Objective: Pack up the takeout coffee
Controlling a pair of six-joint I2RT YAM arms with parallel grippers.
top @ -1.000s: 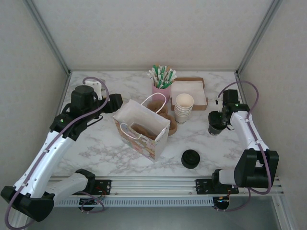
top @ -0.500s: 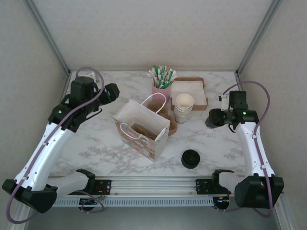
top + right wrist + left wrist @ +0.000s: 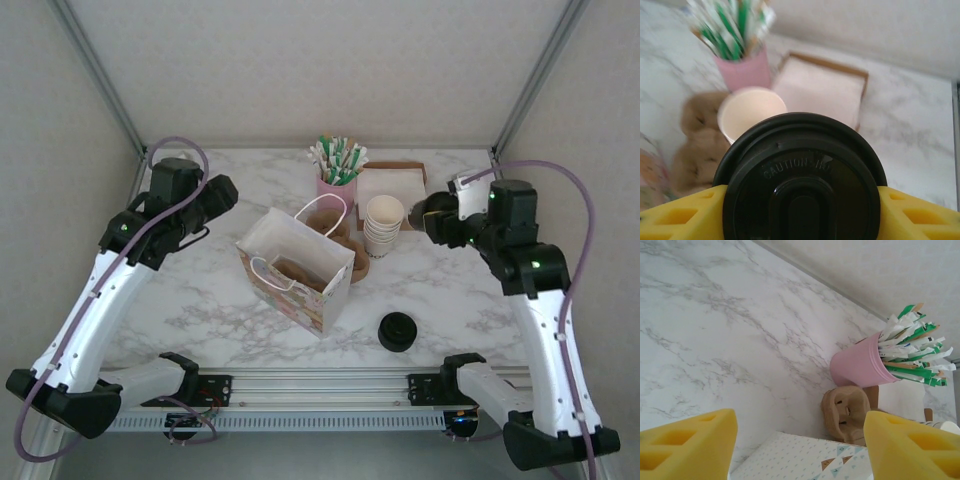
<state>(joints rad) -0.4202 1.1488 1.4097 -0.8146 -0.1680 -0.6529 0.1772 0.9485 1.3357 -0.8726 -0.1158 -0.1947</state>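
Note:
The takeout coffee [image 3: 431, 218], a cup under a round black lid [image 3: 801, 180], hangs in the air just right of the stack of lidless cups [image 3: 383, 224]. My right gripper [image 3: 440, 222] is shut on it, its yellow fingers [image 3: 680, 212] pressing both sides below the lid. The patterned paper bag [image 3: 295, 267] stands open mid-table. My left gripper [image 3: 222, 192] hovers open and empty to the bag's upper left, and the left wrist view has its yellow fingers [image 3: 685, 445] wide apart over the bag's edge [image 3: 805, 460].
A pink cup of sugar packets [image 3: 337, 176] and a brown tray of napkins [image 3: 393, 190] stand at the back. A brown pulp cup carrier [image 3: 352, 248] lies behind the bag. A pile of black lids [image 3: 397, 331] sits at the front right.
My right arm has lifted the coffee off the table at the right and carried it up and left toward the cup stack. My left gripper drew slightly back and left.

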